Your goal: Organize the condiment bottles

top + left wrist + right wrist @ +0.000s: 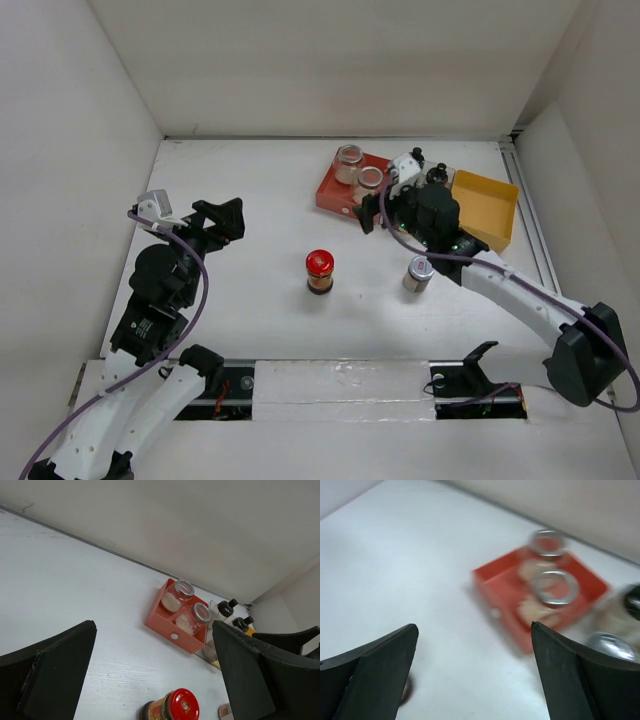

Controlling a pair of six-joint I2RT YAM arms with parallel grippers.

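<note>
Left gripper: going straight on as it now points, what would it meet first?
Hard to say. The red-lidded jar shows low between its fingers, but how its path runs in depth is unclear, so whether it would meet that, the red tray or something beyond them can't be told.

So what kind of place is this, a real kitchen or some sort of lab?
Most likely a robot test bench, not a kitchen: a bare white table boxed in by plain white panels, a left arm and right arm mounted at its near edge, and only condiment jars, bottles and a few trays as props.
</note>
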